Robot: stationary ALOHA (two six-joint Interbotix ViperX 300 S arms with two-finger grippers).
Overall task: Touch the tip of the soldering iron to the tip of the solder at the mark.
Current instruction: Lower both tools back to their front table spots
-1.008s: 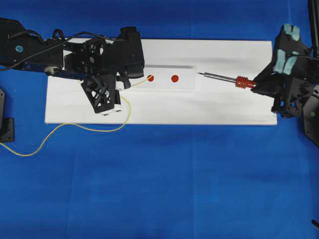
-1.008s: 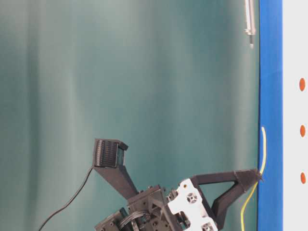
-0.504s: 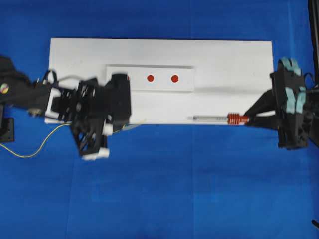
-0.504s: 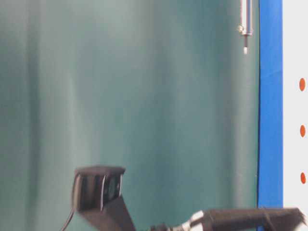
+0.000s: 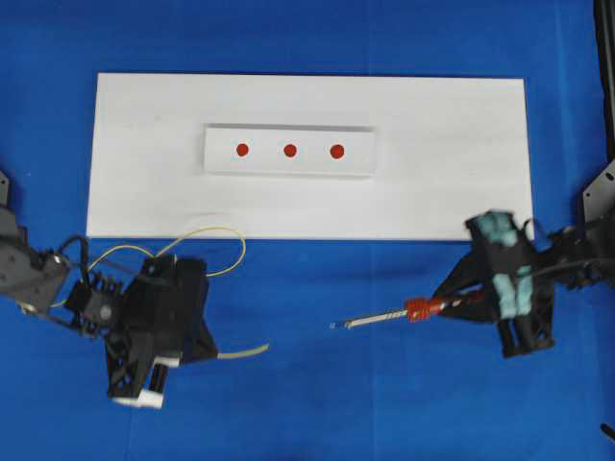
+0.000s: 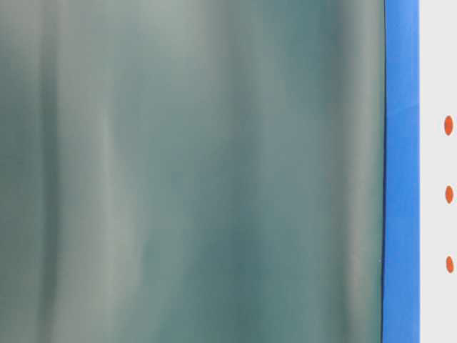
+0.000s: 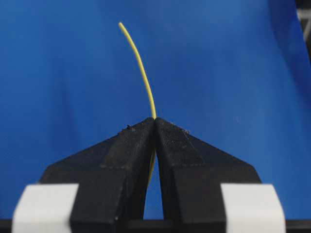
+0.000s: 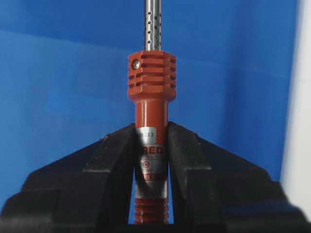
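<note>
My left gripper (image 5: 207, 351): matte black printed plastic, jaws are two wedge-shaped fingers (image 7: 127, 150) with rough textured faces and white blocks at their bases. Left arm black, open lattice bracket, thin black cables. My right gripper (image 5: 459, 300): same black wedge fingers (image 8: 112, 165), teal-green padding patches on its black body.

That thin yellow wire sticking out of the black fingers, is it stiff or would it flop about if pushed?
The solder probably bends easily: it curves past the left gripper and trails in loose loops. It likely holds a shape, since the free end stands unsupported. It looks very light.
</note>
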